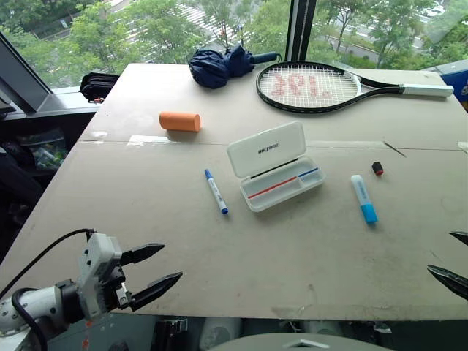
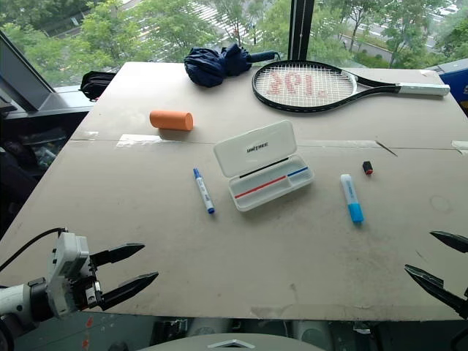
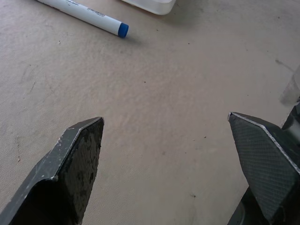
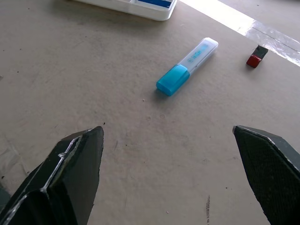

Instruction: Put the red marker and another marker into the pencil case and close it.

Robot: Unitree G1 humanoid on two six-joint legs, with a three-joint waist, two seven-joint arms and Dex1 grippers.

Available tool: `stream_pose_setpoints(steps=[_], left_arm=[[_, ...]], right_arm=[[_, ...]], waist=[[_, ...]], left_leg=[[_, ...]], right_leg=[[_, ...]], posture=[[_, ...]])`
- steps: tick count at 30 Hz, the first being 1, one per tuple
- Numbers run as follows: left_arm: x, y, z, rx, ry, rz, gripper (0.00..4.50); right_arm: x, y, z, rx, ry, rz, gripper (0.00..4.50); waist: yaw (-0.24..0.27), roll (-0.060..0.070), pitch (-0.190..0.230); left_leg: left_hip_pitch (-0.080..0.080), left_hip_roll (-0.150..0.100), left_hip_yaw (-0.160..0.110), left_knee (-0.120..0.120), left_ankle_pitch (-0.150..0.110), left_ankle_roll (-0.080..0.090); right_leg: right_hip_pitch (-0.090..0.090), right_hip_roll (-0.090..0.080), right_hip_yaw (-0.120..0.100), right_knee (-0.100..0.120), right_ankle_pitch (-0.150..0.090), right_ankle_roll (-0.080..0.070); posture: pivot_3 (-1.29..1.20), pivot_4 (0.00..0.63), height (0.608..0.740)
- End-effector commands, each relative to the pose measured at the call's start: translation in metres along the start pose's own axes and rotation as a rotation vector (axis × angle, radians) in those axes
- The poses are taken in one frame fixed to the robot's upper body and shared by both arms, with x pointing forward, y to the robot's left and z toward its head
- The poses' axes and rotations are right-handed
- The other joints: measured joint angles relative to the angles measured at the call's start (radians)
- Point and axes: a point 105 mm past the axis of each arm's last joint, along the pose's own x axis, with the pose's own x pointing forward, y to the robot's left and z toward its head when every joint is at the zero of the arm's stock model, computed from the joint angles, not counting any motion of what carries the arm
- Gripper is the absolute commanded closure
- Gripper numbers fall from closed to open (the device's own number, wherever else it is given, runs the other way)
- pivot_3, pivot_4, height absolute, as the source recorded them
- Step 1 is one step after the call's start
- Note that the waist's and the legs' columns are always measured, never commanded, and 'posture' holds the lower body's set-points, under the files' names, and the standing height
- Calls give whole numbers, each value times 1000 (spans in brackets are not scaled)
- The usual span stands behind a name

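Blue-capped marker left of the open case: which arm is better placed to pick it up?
Left. The marker lies on the left gripper's side of the pencil case, ahead of its open jaws in the left wrist view. The right gripper would have to reach across the case.

I note the white glossy plastic pencil case [image 1: 275, 166] on the matt, scuffed beige board table [image 1: 307, 256]; black gripper fingers [image 3: 75, 164] look textured.

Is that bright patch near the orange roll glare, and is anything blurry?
Left eye view: yes, daylight glares off glossy tape beside the orange cylinder. Right wrist view: another glaring strip near the highlighter. Left wrist view: the close fingers look soft.
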Motion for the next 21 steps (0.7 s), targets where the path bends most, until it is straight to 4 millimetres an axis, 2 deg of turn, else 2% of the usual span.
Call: stream_pose_setpoints(steps=[1, 4, 7, 10, 14, 17, 21], left_arm=[[9, -5, 13, 54, -18, -52, 204], [34, -11, 29, 119, -18, -126, 204], [55, -13, 48, 204, -37, -164, 204], [78, -13, 57, 255, 26, -179, 204], [118, -13, 73, 271, 82, -230, 204], [143, -15, 83, 311, 95, -269, 204], [180, -15, 92, 303, 122, -266, 204]], right_arm=[[13, 4, 16, -37, -65, 5, 30], [38, 12, 35, -39, -139, 47, 30], [47, 20, 53, -54, -180, 87, 30], [54, 31, 67, -77, -207, 142, 30], [65, 44, 86, -93, -252, 224, 30], [70, 49, 90, -99, -260, 261, 30], [69, 49, 82, -96, -259, 258, 30]], waist=[[0, 0, 0], [1, 1, 0], [3, 2, -1], [2, 1, -1], [1, 1, 0], [0, 0, 0], [2, -1, 1]], left_leg=[[0, 0, 0, 0, 0, 0], [1, 0, 0, 1, 0, 0], [1, 0, 1, 2, 0, 0], [0, -1, 1, 2, 0, 0], [0, -3, -1, 1, 0, 0], [0, -4, -1, 2, 0, 0], [-1, -6, -2, 2, 0, 0]], right_leg=[[0, 0, 0, 0, 0, 0], [0, 0, 0, 2, 0, 0], [0, 0, 1, 3, 0, 0], [0, 0, 1, 2, 1, 0], [0, 1, 0, 3, 3, 4], [1, 2, 0, 4, 3, 5], [0, 3, -1, 4, 3, 5]], posture=[[0, 150, 730], [0, 150, 730], [0, 150, 730], [0, 150, 730], [0, 150, 730], [0, 150, 730], [0, 150, 730]])
